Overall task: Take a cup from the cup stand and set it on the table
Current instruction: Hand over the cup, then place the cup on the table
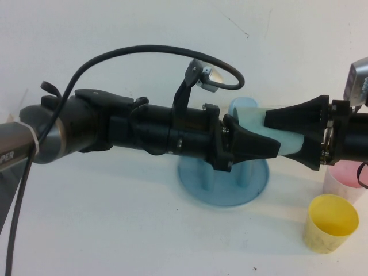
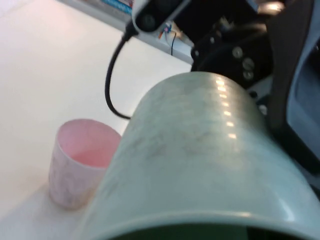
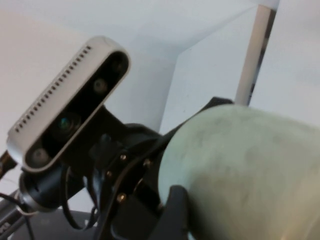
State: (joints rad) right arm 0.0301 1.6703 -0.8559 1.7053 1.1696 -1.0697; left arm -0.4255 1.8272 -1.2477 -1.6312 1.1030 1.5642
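The pale mint-green cup (image 1: 276,135) lies on its side in the air above the blue cup stand (image 1: 198,178), caught between both arms. My left gripper (image 1: 275,149) reaches in from the left and is shut on the cup's rim, so the cup (image 2: 200,160) fills the left wrist view. My right gripper (image 1: 284,141) comes from the right, its fingers (image 1: 293,112) spread wide above and below the cup's base end. In the right wrist view the cup (image 3: 250,170) looms large with one black finger (image 3: 175,210) beside it.
The light blue cup (image 1: 244,108) stand sits behind the arms. A pink cup (image 1: 339,179) and a yellow cup (image 1: 330,221) stand on the white table (image 1: 115,230) at the right. The pink cup (image 2: 80,160) also shows below the held cup.
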